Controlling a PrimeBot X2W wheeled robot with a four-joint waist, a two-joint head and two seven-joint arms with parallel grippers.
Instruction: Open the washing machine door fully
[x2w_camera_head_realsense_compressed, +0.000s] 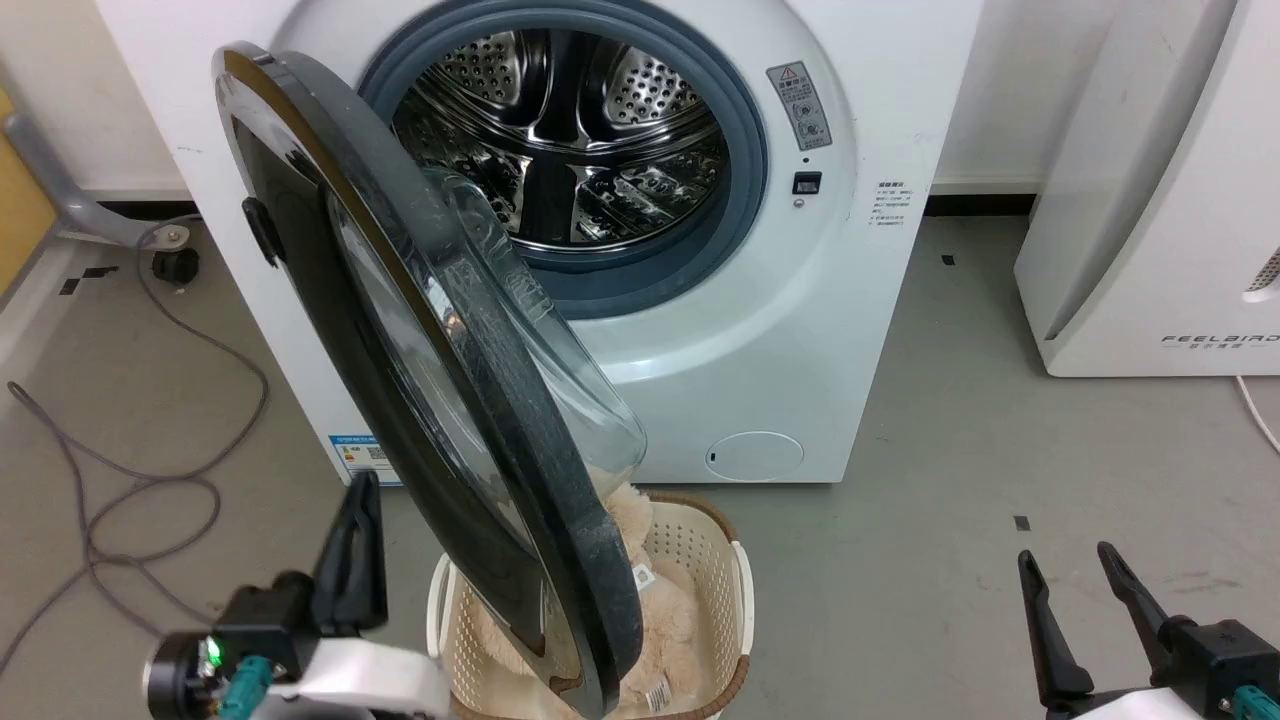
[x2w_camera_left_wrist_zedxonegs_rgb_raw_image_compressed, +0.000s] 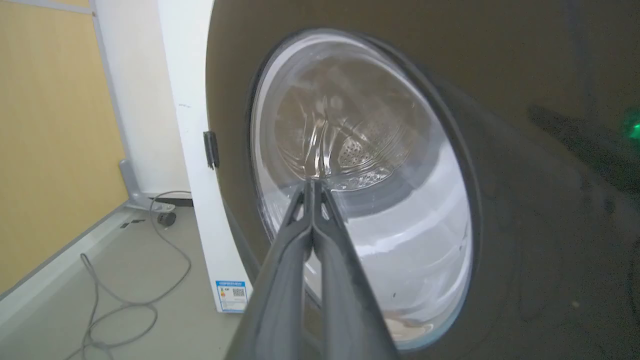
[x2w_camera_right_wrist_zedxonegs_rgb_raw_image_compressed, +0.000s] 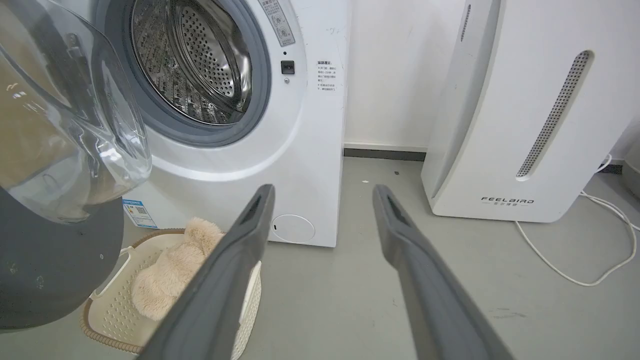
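Note:
The washing machine stands white ahead of me, its steel drum exposed. The washing machine door is swung out roughly square to the front, its edge toward the head camera and its glass bowl facing right. My left gripper is shut and empty, on the door's outer side at the lower left. In the left wrist view its tips point at the door's glass centre; contact is unclear. My right gripper hangs open at the lower right, well clear of the door, fingers toward the machine.
A cream laundry basket holding a beige plush toy sits on the floor under the door's lower edge. The white FEELBIRD appliance stands to the right. Grey cables loop over the floor at the left.

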